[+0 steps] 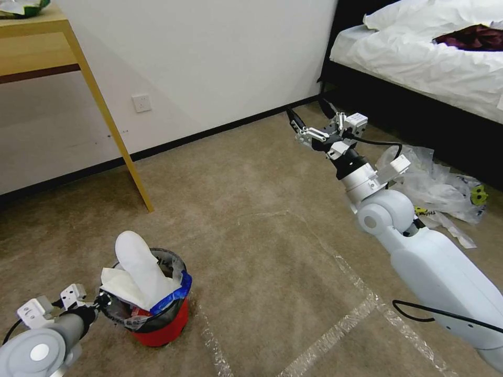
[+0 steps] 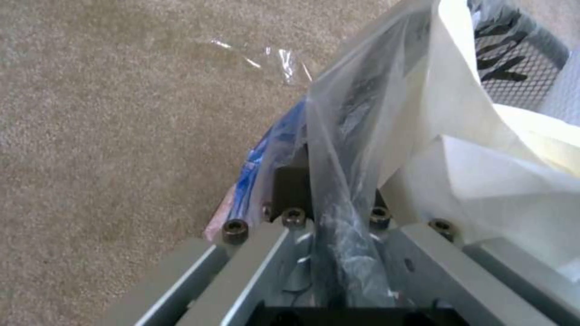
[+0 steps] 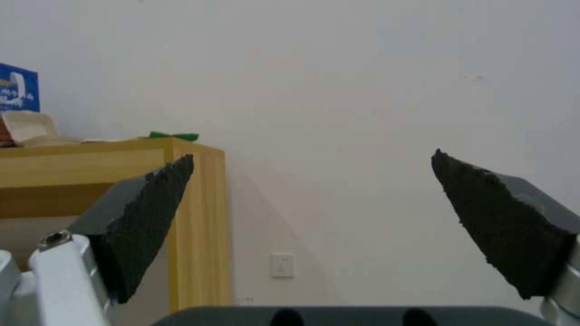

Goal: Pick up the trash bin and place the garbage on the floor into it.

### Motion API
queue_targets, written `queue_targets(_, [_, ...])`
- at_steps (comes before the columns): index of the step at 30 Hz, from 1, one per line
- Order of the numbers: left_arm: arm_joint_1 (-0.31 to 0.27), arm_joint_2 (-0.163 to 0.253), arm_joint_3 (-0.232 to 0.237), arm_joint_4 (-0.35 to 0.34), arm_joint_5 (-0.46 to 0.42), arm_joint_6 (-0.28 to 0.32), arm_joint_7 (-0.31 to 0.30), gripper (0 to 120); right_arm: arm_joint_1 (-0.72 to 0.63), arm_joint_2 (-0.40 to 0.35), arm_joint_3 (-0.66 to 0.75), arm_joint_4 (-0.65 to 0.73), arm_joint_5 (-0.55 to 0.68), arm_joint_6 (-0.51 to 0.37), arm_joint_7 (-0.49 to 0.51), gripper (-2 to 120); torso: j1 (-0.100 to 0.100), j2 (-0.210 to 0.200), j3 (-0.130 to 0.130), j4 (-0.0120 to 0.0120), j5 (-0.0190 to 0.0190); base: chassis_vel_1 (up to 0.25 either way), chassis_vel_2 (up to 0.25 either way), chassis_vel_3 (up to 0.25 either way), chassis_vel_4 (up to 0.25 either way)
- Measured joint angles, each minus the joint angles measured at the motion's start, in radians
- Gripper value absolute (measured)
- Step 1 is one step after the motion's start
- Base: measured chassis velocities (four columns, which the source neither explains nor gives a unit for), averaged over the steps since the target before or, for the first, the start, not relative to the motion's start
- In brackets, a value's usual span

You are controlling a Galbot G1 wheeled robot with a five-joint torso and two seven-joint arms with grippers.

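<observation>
The red trash bin (image 1: 160, 320) with a blue band sits low over the beige floor (image 1: 262, 246) at the near left, leaning a little. A white slipper and white paper (image 1: 123, 285) stick out of its top. My left gripper (image 1: 103, 302) is shut on the bin's near rim. In the left wrist view the left gripper (image 2: 329, 181) pinches the rim and clear liner (image 2: 362, 104), with the white paper (image 2: 483, 181) beside it. My right gripper (image 1: 310, 119) hangs open and empty, raised toward the wall; the right wrist view shows the right gripper (image 3: 314, 190) with its jaws wide apart. Clear plastic bags (image 1: 445, 188), part of the garbage, lie by the bed.
A wooden table (image 1: 99, 94) stands at the back left, its leg reaching the carpet. The bed (image 1: 435, 63) with white sheets fills the back right. Shiny tape lines (image 1: 356, 314) cross the carpet. A wall socket (image 1: 141, 102) sits low on the white wall.
</observation>
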Motion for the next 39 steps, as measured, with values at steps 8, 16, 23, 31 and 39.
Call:
queue_targets(8, [-0.004, 0.000, 0.004, 0.012, 0.006, 0.000, 0.002, 1, 0.000, 0.001, -0.004, -0.006, -0.002, 0.004, -0.001, 100, 0.000, 0.000, 0.000, 0.0001, 0.0002, 0.000, 0.000, 0.000, 0.000])
queue_targets(16, [-0.006, 0.005, 0.005, 0.020, 0.007, 0.000, 0.003, 1, 0.000, 0.003, -0.009, -0.009, -0.006, 0.007, -0.001, 100, 0.000, 0.000, 0.000, 0.0000, 0.0000, 0.000, 0.000, 0.000, 0.000])
queue_targets(23, [-0.010, 0.005, 0.008, 0.032, 0.012, 0.000, 0.004, 1, -0.001, 0.003, -0.009, -0.011, -0.007, 0.009, -0.002, 100, 0.000, 0.000, 0.000, 0.0001, 0.0003, 0.000, 0.000, 0.000, 0.000])
queue_targets(31, [-0.011, 0.001, 0.012, 0.029, 0.021, -0.002, 0.006, 1, -0.006, 0.002, -0.007, -0.012, -0.010, 0.012, -0.004, 100, 0.000, 0.000, 0.000, -0.0003, -0.0004, 0.000, 0.000, 0.000, 0.000])
queue_targets(39, [0.005, -0.001, 0.005, 0.000, 0.034, 0.001, 0.020, 11, -0.003, 0.004, -0.008, -0.013, -0.011, 0.012, -0.004, 100, 0.000, 0.000, 0.000, -0.0002, -0.0002, 0.000, 0.000, 0.000, 0.000])
